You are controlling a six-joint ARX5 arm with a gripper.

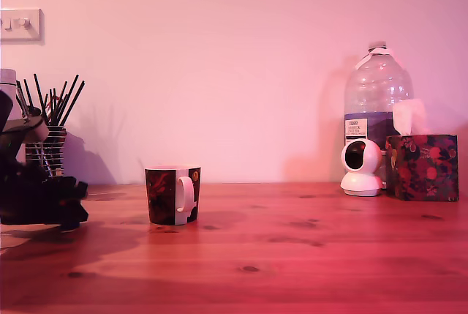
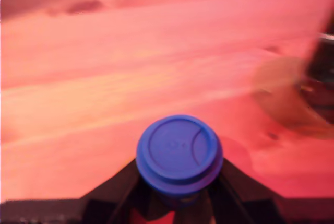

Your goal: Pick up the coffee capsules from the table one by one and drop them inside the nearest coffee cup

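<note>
A blue coffee capsule [image 2: 179, 151] with a round flat top sits between my gripper's [image 2: 179, 195] black fingers, which are shut on it, a little above the reddish wooden table [image 2: 104, 78]. In the exterior view the dark arm and gripper [image 1: 73, 193] hang low over the table [image 1: 292, 255] at the exterior view's left; the capsule is hidden there. The coffee cup [image 1: 172, 195], dark with red floral blotches and a white handle, stands upright a short way to the exterior view's right of the gripper. Its blurred side shows at the wrist picture's edge [image 2: 321, 72].
A wire-mesh holder of black sticks [image 1: 53, 146] stands behind the arm. At the back, on the exterior view's right, are a large water bottle [image 1: 376, 102], a small white camera [image 1: 361, 167] and a floral tissue box [image 1: 423, 166].
</note>
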